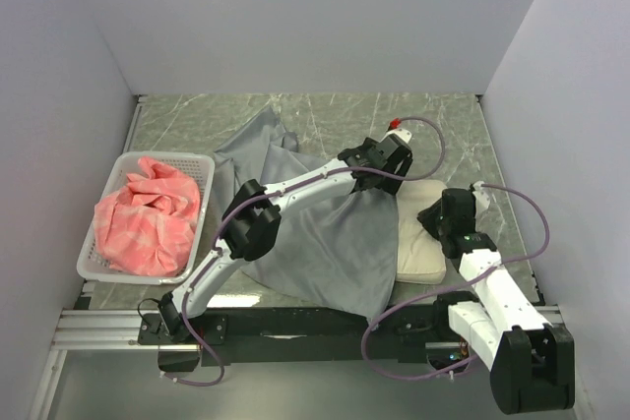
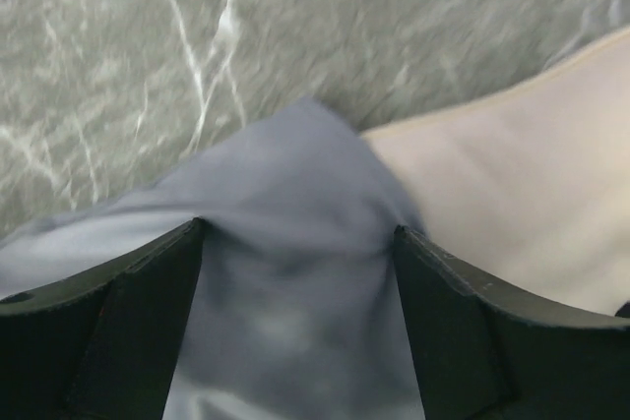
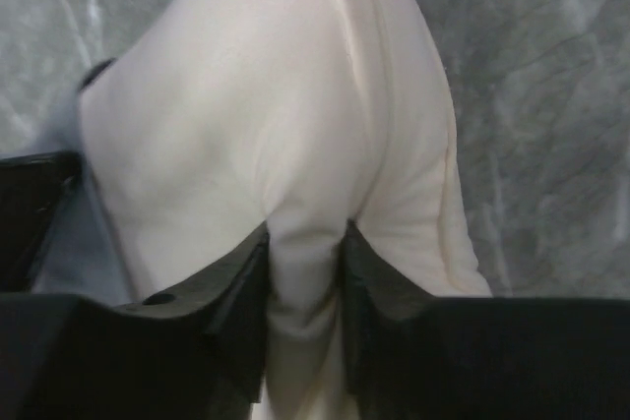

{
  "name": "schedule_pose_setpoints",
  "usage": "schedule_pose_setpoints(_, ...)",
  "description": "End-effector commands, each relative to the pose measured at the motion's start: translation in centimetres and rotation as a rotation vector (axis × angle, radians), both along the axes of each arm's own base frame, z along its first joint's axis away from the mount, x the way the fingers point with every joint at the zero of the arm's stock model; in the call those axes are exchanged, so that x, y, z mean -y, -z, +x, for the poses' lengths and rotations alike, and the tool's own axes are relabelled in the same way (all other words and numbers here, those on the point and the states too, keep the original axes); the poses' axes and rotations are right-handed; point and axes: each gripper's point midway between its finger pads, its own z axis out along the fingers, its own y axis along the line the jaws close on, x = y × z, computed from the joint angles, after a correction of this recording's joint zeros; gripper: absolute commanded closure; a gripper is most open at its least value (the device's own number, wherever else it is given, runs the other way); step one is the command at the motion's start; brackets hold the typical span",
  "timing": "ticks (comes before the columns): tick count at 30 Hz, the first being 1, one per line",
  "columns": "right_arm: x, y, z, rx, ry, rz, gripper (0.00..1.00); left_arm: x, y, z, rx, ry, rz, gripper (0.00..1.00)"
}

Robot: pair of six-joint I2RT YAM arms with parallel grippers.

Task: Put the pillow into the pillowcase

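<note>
The grey pillowcase (image 1: pixel 325 243) lies spread on the middle of the table. The cream pillow (image 1: pixel 421 243) lies at its right edge, its left side touching the grey fabric. My left gripper (image 1: pixel 386 176) reaches over the pillowcase to its far right corner. In the left wrist view the left gripper (image 2: pixel 298 230) is open, its jaws wide apart with bunched pillowcase fabric (image 2: pixel 285 174) between them and the pillow (image 2: pixel 512 174) just to the right. My right gripper (image 1: pixel 440 218) is on the pillow; in the right wrist view the right gripper (image 3: pixel 305 228) is shut on a pinched fold of the pillow (image 3: pixel 246 95).
A white lattice basket (image 1: pixel 192 159) holding a pink-red checked cloth (image 1: pixel 148 218) stands at the left. Bare marble table (image 1: pixel 325 110) shows beyond the pillowcase. Plain walls close in on the left, back and right. A black rail runs along the near edge.
</note>
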Motion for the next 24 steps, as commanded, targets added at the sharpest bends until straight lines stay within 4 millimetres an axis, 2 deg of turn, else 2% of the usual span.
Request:
schedule_pose_setpoints(1, -1.1, 1.3, -0.8, -0.002, -0.009, 0.069, 0.85, 1.2, -1.3, 1.8, 0.059, -0.012, -0.062, 0.21)
schedule_pose_setpoints(3, -1.2, 1.5, -1.0, -0.002, -0.012, 0.074, 0.99, 1.0, -1.0, 1.9, 0.046, -0.016, -0.081, 0.28)
schedule_pose_setpoints(7, -1.3, 1.1, -1.1, 0.022, -0.01, 0.088, 1.0, 1.4, -1.5, 2.2, 0.047, -0.009, -0.113, 0.39)
schedule_pose_setpoints(9, -1.6, 0.7, -1.0, 0.04, -0.02, 0.101, 1.0, 1.8, -1.9, 2.2, 0.05, 0.004, -0.132, 0.41)
schedule_pose_setpoints(11, -1.7, 0.6, -1.1, 0.044, -0.026, 0.109, 1.0, 2.0, -2.4, 2.3, 0.06, 0.004, -0.139, 0.36)
schedule_pose_setpoints(12, -1.7, 0.7, -1.1, 0.041, -0.03, 0.104, 1.0, 2.0, -2.9, 2.6, 0.073, -0.007, -0.151, 0.24)
schedule_pose_setpoints(13, -1.7, 0.8, -1.2, 0.037, -0.027, 0.104, 1.0, 2.1, -3.2, 2.6, 0.08, -0.013, -0.156, 0.2)
schedule_pose_setpoints(15, -1.7, 0.9, -1.2, 0.036, -0.028, 0.105, 1.0, 2.2, -3.9, 3.0, 0.094, -0.026, -0.181, 0.15)
schedule_pose_setpoints(17, -1.8, 1.1, -1.3, 0.036, -0.032, 0.11, 1.0, 2.5, -3.9, 3.3, 0.096, -0.033, -0.185, 0.14)
schedule_pose_setpoints(19, -2.0, 1.2, -1.3, 0.031, -0.036, 0.113, 1.0, 2.2, -3.1, 3.5, 0.092, -0.052, -0.155, 0.14)
schedule_pose_setpoints(24, -2.0, 1.3, -1.3, 0.029, -0.045, 0.111, 1.0, 2.1, 1.0, 3.1, 0.045, -0.045, -0.111, 0.16)
